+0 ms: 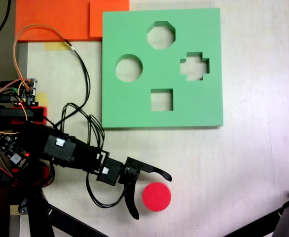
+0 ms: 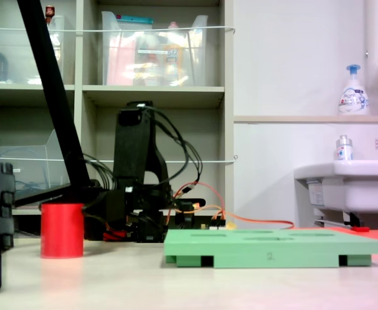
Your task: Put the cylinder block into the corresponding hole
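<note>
My gripper (image 1: 152, 196) is spread wide with one finger on either side of the cylinder block (image 1: 157, 196), which stands upright on the table (image 1: 253, 163) below the green board (image 1: 203, 108) in the first exterior view, well apart from the corresponding hole (image 1: 129, 68); nothing is gripped yet. If I close off-centre I judge the soft foam could squirt out or tip, and carried crooked it could catch the hole's rim or land in the octagonal cutout (image 1: 161, 35) nearby. I count one red cylinder, one board and four cutouts: round, octagonal, cross (image 1: 194, 66) and square (image 1: 162, 99)
</note>
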Controlling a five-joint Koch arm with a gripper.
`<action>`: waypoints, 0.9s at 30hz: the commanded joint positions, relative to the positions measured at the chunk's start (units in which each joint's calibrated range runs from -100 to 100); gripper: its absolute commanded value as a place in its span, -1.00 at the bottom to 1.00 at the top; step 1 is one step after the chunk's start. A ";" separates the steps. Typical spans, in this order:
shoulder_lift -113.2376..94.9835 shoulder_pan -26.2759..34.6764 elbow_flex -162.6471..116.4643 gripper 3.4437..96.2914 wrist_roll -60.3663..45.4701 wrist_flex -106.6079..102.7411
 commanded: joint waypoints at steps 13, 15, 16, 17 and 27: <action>8.57 -2.05 8.75 0.47 1.61 6.32; 8.57 -2.20 8.75 0.29 1.61 6.80; 8.71 -2.30 8.75 0.21 1.61 7.18; 8.71 -2.39 8.75 0.16 1.61 7.38; 8.29 -2.39 8.65 -0.20 1.95 7.38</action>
